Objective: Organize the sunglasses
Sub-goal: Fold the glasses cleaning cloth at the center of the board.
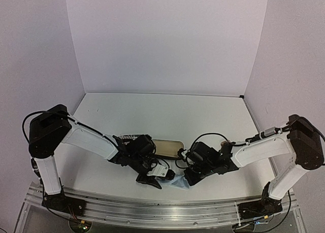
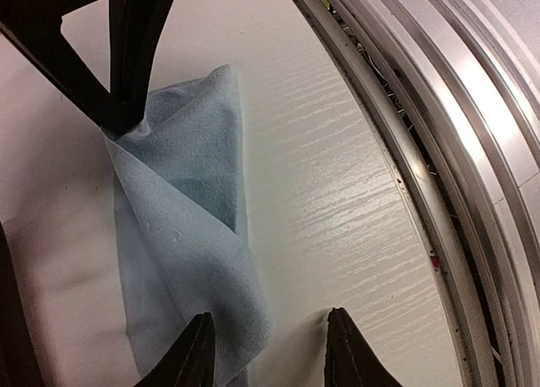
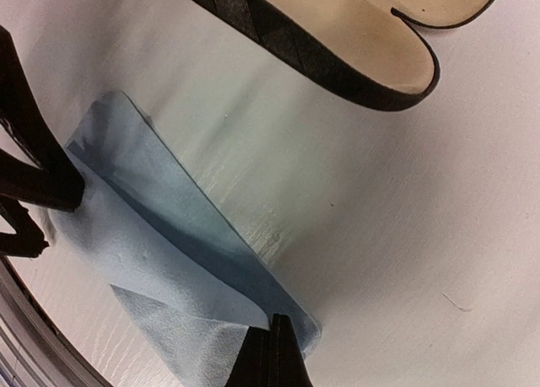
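Overhead, you see both of your arms bent inward over the near part of the white worktop (image 1: 162, 116), their wrists almost meeting at the middle, just ahead of the aluminium rail (image 1: 162, 207) along the near edge. Between them a light-blue cloth (image 2: 186, 218) lies on the worktop, loosely folded over itself. Your right end effector (image 3: 272, 330) is fully closed, its two black fingers pressed together on one corner of the cloth. From the left wrist camera that same pinch shows at the top of the picture, with the fabric drawn to a point at the fingertips. Your left end effector (image 2: 268, 324) stands partly open at the opposite end of the cloth. One fingertip (image 2: 196, 353) overlaps the fabric's edge and the other is over bare worktop. A clear gap shows between them, so it has hold of nothing. Just beyond the cloth, on the side away from the rail, an open case (image 3: 363, 33) with a dark patterned shell and a tan lining lies on the worktop, and only part of its inside is in view. The sunglasses cannot be made out in any of the three views. Your arms hide much of the worktop around the case, so you cannot tell where they lie.
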Motion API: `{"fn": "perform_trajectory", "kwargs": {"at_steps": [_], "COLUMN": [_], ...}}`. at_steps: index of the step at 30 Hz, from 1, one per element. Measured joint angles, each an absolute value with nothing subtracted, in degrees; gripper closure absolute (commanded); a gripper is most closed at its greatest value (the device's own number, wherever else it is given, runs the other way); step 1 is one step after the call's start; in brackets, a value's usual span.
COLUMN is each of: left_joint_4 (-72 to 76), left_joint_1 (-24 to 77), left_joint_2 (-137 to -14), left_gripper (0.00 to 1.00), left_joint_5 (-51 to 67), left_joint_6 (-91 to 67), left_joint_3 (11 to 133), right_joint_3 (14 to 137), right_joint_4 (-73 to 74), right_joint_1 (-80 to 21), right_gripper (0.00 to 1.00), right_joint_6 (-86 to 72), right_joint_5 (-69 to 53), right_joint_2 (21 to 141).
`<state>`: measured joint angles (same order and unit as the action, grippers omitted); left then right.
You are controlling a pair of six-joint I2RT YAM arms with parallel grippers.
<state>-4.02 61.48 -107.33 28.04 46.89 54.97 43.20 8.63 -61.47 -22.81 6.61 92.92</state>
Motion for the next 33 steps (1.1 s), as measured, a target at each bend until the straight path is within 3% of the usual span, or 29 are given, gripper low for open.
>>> {"fn": "perform_trajectory", "kwargs": {"at_steps": [3, 18, 33], "left_joint_4": [-2.3, -3.1, -8.3], "left_joint_1": [62.1, 61.3, 59.0], "left_joint_2": [-108.2, -108.4, -108.4], "left_gripper": [0.82, 0.97, 1.0], "left_joint_5": [26.8, 26.9, 32.7], "left_joint_6": [47.2, 43.2, 35.3], "left_joint_3": [55.0, 55.5, 57.7], "right_joint_3": [43.2, 42.3, 42.2], "right_joint_4": [8.5, 7.5, 7.4], "right_joint_1": [-61.4, -60.9, -60.2], "right_gripper": [1.0, 1.0, 1.0], "right_joint_6": [-22.8, -22.8, -22.8], "right_joint_5": [6.4, 5.8, 5.5], "right_joint_2": [92.9, 92.9, 92.9]}}
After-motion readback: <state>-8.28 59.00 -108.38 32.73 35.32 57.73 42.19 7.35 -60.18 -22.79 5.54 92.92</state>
